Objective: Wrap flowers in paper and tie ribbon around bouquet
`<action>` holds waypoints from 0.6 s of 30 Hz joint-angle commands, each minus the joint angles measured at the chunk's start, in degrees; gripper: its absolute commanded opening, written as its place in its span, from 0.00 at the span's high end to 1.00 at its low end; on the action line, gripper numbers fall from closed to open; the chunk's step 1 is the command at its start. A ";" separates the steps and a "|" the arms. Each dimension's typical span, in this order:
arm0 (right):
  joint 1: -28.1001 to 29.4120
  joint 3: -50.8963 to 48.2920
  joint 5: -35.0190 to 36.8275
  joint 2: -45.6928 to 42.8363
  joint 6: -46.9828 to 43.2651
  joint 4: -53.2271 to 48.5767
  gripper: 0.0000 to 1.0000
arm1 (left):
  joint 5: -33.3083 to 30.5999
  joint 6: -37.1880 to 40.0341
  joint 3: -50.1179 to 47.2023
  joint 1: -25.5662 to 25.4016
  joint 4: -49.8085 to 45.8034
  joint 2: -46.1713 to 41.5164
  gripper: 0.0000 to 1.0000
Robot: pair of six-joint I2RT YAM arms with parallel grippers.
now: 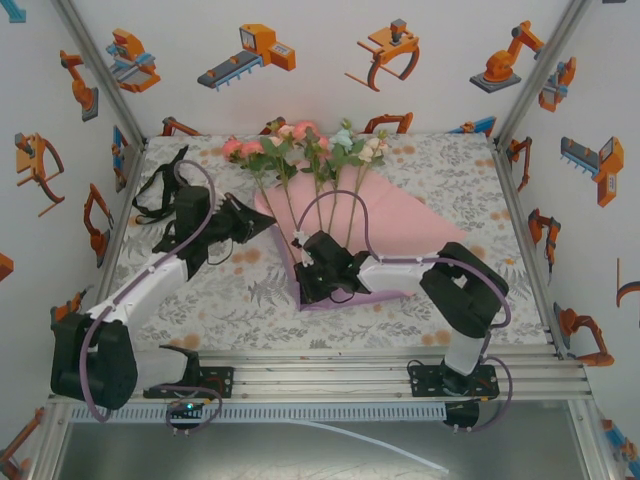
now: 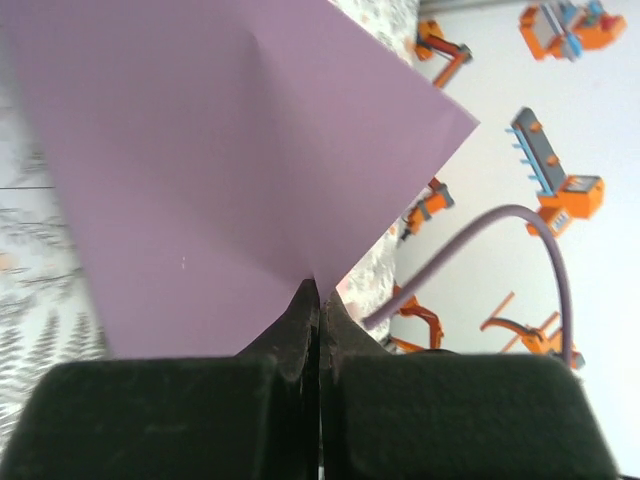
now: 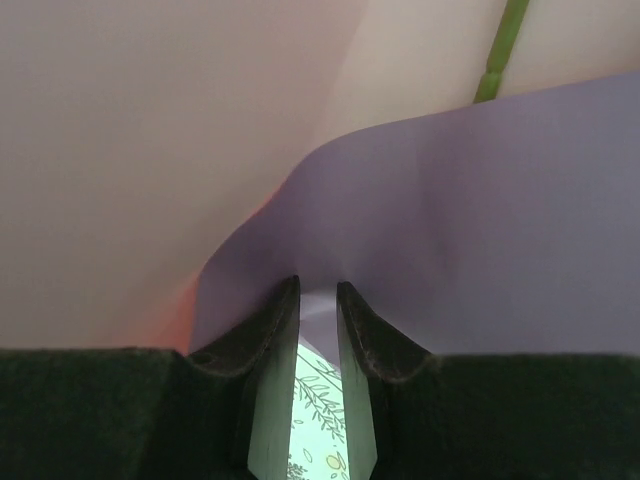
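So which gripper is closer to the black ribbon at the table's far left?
Left. The left gripper, pinching the paper's corner, sits just right of the ribbon; the right gripper is farther right, at the paper's near edge.

The paper (image 1: 410, 240) is pale pink on top, lilac beneath. At its far edge, the flowers (image 1: 300, 148) show pink, peach and cream blooms, green leaves. Left of the paper, the ribbon (image 1: 158, 192) is black. The cloth (image 1: 200, 300) is grey-white with leaf print and orange spots.

jaws: slightly apart | paper (image 3: 480, 230): lilac edge curled at tips, pink face behind | stalk (image 3: 500, 50): upper right
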 commanded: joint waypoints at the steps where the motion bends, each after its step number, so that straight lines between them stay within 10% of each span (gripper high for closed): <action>1: 0.25 0.58 -0.12 1.65 -1.45 -1.05 0.73 | -0.25 -3.32 1.73 -1.79 3.97 2.35 1.00; 18: -1.36 -7.50 -4.96 -13.89 1.72 0.10 0.59 | -2.65 -1.10 1.60 -1.83 3.57 4.99 1.00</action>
